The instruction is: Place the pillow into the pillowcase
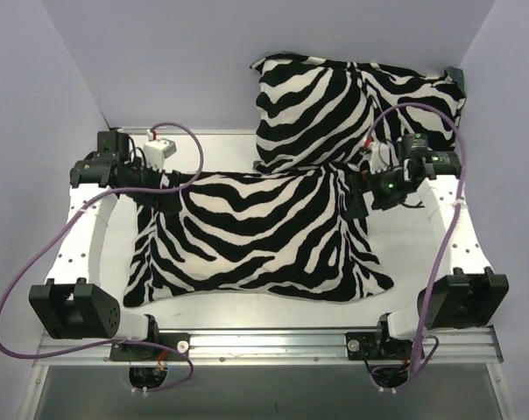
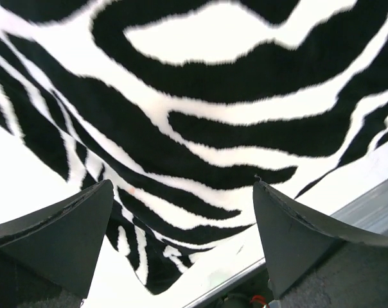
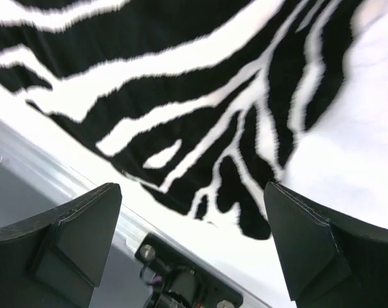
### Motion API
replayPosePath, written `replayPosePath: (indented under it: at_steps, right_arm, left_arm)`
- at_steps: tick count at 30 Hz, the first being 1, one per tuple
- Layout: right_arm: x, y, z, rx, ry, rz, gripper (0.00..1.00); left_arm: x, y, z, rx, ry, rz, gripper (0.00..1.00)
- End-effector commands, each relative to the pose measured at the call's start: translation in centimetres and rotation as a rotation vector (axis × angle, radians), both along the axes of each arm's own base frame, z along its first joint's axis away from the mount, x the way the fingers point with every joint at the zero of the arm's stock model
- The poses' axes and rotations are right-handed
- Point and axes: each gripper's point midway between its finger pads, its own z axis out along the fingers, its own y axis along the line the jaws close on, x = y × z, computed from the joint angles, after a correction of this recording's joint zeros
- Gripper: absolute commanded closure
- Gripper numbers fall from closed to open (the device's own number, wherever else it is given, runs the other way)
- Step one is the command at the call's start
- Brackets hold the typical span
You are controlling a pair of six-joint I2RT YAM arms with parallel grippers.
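The pillowcase (image 1: 256, 241) lay flat across the middle of the table (image 1: 426, 254), zebra face up, and both arms were working at its far edge. There was the left gripper (image 1: 165, 201), over the pillowcase's far-left corner, jaws spread wide and nothing in them. From the left wrist, the two fingers (image 2: 65, 237) stood well apart. The striped cloth spread out beyond them, and one corner of it showed in the gap with neither finger pinching it.

Over at the pillowcase's far-right corner was the right gripper (image 1: 361, 199), wide open too and holding nothing. From the right wrist, its fingers (image 3: 313, 247) framed the cloth's edge and a corner, and the fabric lay past the tips. Whether those tips touched it, I couldn't tell. Behind the pillowcase's far-right part sat a plump zebra cushion (image 1: 335, 105), meeting that far edge.
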Motion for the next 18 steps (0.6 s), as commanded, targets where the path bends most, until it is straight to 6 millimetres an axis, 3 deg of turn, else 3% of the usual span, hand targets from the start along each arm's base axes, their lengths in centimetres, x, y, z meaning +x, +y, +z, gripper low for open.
replayPosePath:
  at_steps: [1, 3, 8, 18]
  right_arm:
    - [-0.5, -0.7, 3.4, 0.032, -0.060, -0.078, 0.00]
    - [0.1, -1.2, 3.5, 0.009, -0.084, -0.122, 0.00]
    - [0.6, -3.6, 3.5, 0.007, -0.101, -0.281, 0.00]
    - [-2.6, -3.7, 2.1, 0.025, -0.090, -0.323, 0.00]
  left_arm:
    - [-0.1, -0.2, 3.4, -0.059, -0.022, 0.117, 0.03]
    - [0.8, 0.1, 4.0, -0.057, -0.053, 0.158, 0.03]
    - [0.8, 0.9, 3.5, -0.024, -0.060, 0.219, 0.03]
    - [-1.2, 0.3, 2.7, -0.051, -0.069, 0.192, 0.03]
